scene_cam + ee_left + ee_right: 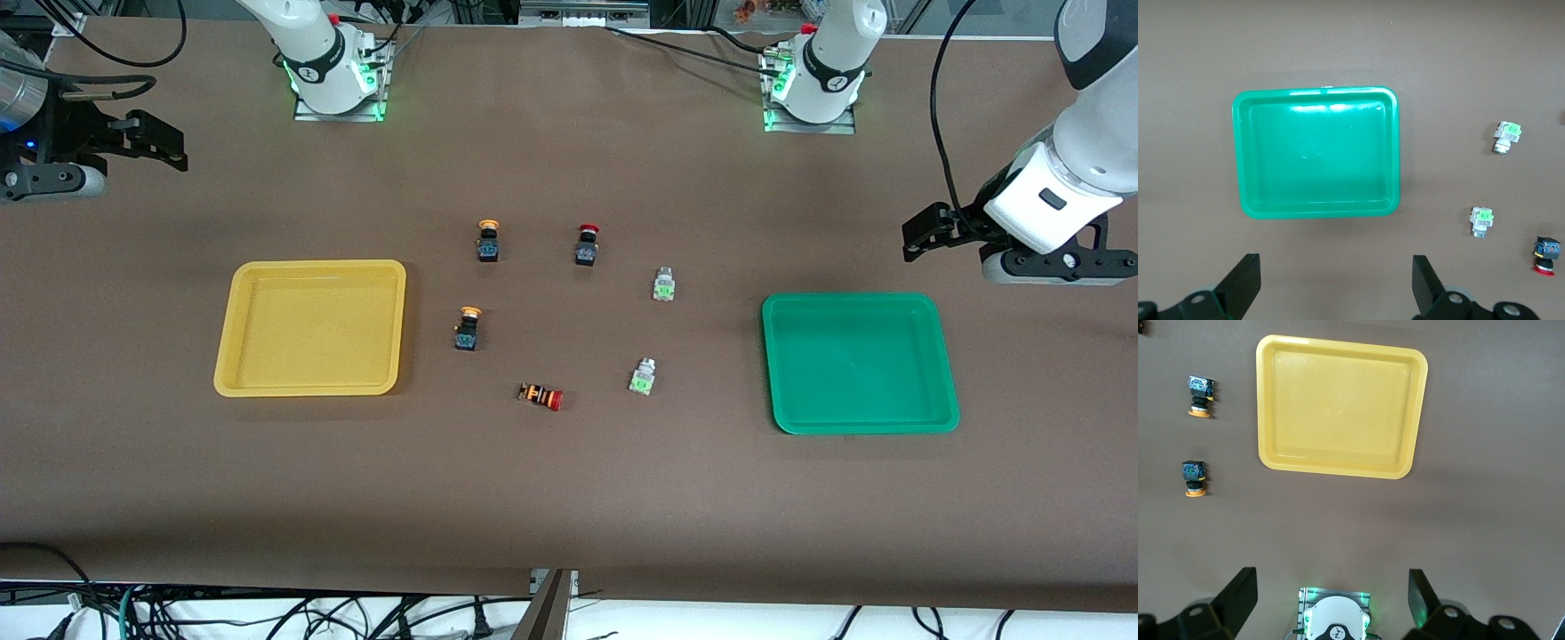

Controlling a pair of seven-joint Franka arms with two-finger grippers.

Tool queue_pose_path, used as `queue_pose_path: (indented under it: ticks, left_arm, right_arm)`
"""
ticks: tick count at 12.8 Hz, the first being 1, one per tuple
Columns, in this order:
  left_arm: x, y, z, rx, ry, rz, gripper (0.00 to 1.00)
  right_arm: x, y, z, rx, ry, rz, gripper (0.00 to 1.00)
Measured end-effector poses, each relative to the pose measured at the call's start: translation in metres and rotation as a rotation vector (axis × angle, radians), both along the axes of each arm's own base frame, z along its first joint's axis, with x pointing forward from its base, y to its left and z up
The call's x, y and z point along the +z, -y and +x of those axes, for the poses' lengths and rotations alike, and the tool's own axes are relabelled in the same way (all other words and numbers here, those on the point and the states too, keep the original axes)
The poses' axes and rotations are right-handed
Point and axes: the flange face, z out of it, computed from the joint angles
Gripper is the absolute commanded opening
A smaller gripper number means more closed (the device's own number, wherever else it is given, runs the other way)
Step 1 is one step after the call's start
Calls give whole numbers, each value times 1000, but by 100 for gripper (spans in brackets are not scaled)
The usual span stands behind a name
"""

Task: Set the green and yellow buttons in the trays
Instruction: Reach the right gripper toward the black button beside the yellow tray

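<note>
The shallow yellow plastic tray sits toward the right arm's end of the brown table. The shallow green plastic tray sits toward the left arm's end, well apart from it. Six small buttons lie between the two trays. The two yellow-capped black buttons are near the yellow tray. The two whitish switches with green faces are closer to the green tray. The red-capped black button and the red-capped striped button lie in the middle.

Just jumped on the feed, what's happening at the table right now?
Nothing is held yet. Both arms wait with open end effectors: the left end effector by the green tray, the right end effector toward the yellow tray's end. Two yellow buttons and two green buttons sit on the table between the trays.
</note>
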Motion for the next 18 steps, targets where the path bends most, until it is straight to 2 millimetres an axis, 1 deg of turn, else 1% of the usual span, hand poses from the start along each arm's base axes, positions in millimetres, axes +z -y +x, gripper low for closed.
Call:
queue_pose_path:
  ticks: [5, 6, 7, 8, 9, 10, 12, 14, 15, 18]
  left_arm:
    - [0, 0, 0, 0, 0, 0, 100]
    - [0, 0, 0, 0, 0, 0, 100]
    - [0, 0, 0, 0, 0, 0, 100]
    - [0, 0, 0, 0, 0, 0, 100]
    - [0, 0, 0, 0, 0, 0, 100]
    - [0, 0, 0, 0, 0, 0, 100]
    - [0, 0, 0, 0, 1, 0, 100]
    - [0, 0, 0, 0, 1, 0, 100]
    - [0, 0, 0, 0, 1, 0, 100]
    - [0, 0, 0, 0, 1, 0, 100]
  right_arm:
    - [-1, -1, 1, 2, -3, 2, 100]
    - [-5, -5, 3, 8, -10, 6, 100]
    - [-13, -12, 6, 20, -23, 7, 100]
    - [-26, -22, 13, 39, -41, 6, 100]
    - [-44, -36, 21, 60, -67, 5, 100]
    - [-66, -49, 30, 79, -95, 12, 100]
    - [-111, -82, 47, 109, -141, 62, 100]
    - [-151, -119, 59, 107, -148, 69, 100]
    - [-169, -139, 63, 72, -136, 56, 100]
    - [-227, -208, 71, -6, -73, 34, 100]
